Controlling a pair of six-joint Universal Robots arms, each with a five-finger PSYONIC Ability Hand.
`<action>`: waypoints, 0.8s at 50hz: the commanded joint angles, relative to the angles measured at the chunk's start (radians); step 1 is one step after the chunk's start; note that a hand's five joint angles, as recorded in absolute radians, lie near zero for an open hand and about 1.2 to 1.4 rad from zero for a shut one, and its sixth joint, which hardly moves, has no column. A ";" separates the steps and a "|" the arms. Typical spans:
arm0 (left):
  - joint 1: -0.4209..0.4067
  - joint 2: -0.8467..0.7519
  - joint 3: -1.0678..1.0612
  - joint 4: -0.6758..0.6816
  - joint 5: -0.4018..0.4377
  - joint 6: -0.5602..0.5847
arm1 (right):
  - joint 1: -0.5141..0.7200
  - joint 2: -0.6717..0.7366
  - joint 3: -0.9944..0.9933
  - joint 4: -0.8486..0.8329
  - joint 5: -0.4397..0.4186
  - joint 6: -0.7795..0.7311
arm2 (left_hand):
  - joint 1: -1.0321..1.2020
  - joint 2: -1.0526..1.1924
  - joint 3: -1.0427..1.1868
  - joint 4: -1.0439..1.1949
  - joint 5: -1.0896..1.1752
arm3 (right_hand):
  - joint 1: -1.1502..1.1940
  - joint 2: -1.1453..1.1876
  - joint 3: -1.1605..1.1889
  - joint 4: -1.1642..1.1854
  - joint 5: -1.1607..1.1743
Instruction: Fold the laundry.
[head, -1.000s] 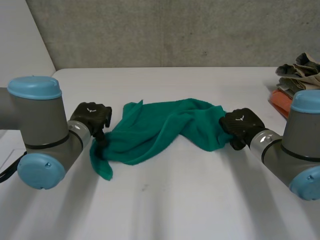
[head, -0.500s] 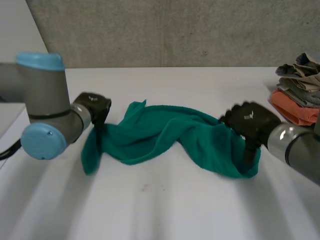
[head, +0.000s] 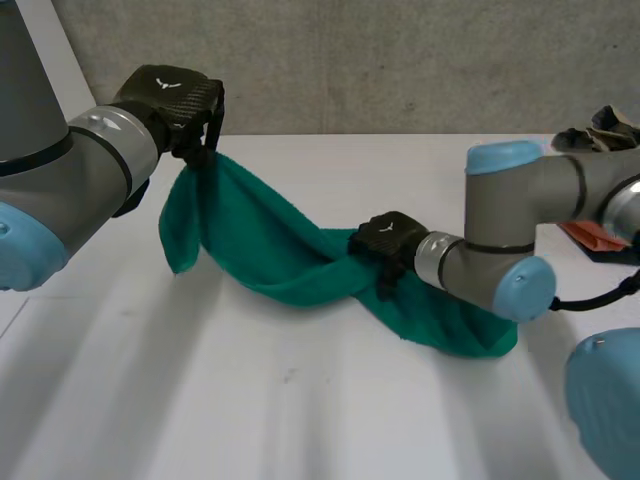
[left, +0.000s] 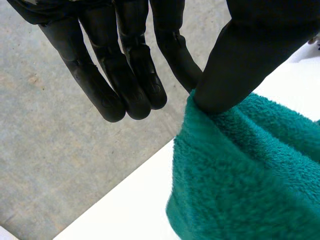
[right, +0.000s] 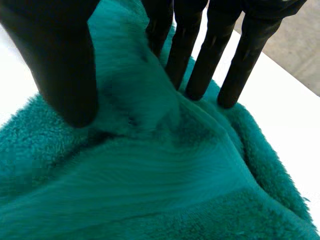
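Towel (head: 262, 250) corner pinched aloft by left hand (head: 168, 95); right hand (head: 385, 238) pinches its middle.

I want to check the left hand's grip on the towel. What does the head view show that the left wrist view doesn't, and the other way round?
Head view: the right hand gripping the green towel low over the table, the towel's whole sag, and a clothes pile at the far right. Left wrist view: the thumb pinching the towel's edge against one finger, the other fingers straight and free. Both: the left hand holding the towel up, and the white table.
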 joint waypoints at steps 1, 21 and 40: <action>0.031 -0.056 0.042 0.001 -0.003 -0.003 | -0.005 -0.039 -0.027 -0.214 0.220 0.098 | 0.250 0.204 0.212 0.203 0.235 | 0.582 0.537 0.546 0.552 0.570; 0.068 -0.366 0.573 -0.057 -0.124 -0.055 | -0.066 -0.448 0.166 -0.418 0.175 0.077 | 0.232 0.187 0.195 0.186 0.218 | 0.582 0.537 0.546 0.552 0.570; 0.109 -0.594 0.314 -0.040 -0.109 -0.056 | -0.019 -0.424 0.762 -0.493 0.224 -0.044 | -0.177 -0.223 -0.215 -0.224 -0.192 | 0.281 0.235 0.245 0.250 0.269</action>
